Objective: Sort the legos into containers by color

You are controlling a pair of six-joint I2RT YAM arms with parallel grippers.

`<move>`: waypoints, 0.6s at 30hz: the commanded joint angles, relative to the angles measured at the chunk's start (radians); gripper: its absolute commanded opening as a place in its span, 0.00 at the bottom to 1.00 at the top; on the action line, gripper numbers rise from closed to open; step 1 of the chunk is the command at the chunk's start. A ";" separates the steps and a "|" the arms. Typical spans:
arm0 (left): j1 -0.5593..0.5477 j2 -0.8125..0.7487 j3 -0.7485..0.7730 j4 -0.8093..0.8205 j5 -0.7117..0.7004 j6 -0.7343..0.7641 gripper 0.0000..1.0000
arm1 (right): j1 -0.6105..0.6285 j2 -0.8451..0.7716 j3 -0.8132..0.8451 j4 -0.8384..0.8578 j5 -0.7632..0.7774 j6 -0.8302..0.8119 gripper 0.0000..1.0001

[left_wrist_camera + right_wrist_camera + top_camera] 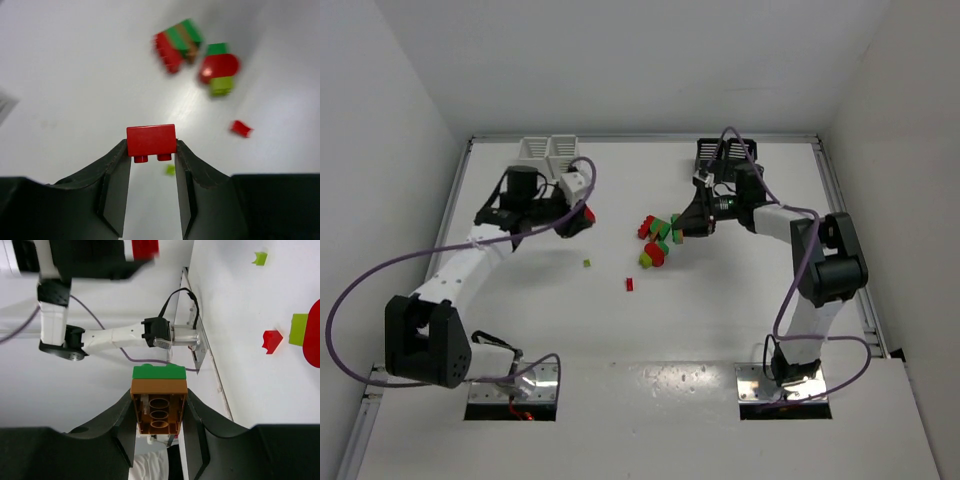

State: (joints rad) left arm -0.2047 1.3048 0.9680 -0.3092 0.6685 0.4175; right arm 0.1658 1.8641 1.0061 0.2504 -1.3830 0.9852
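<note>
Sorting is being judged barely begun: a red brick (151, 140) is being clamped by the left gripper (151, 159) near white bins (548, 152) at upper left, a green-brown brick (159, 372) by the right gripper (159, 410); most legos (658, 240) are being seen unsorted mid-frame.

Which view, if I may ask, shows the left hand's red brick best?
Left wrist: the red brick sits sharp, gripped in the left hand. The top view shows a red speck; the right wrist, a blur at its top edge.
</note>
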 commanded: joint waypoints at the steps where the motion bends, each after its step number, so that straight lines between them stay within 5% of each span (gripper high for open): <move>1: 0.114 0.063 0.167 0.019 -0.139 -0.052 0.00 | 0.000 -0.065 0.005 -0.023 0.036 -0.071 0.00; 9: 0.310 0.515 0.689 -0.025 -0.296 -0.295 0.00 | -0.009 -0.126 0.066 -0.350 0.211 -0.383 0.00; 18: 0.320 0.792 0.962 -0.051 -0.402 -0.382 0.00 | -0.009 -0.201 0.075 -0.439 0.294 -0.477 0.00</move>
State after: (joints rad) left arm 0.1219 2.0720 1.8561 -0.3477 0.3000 0.0906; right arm 0.1593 1.7180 1.0386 -0.1627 -1.1206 0.5816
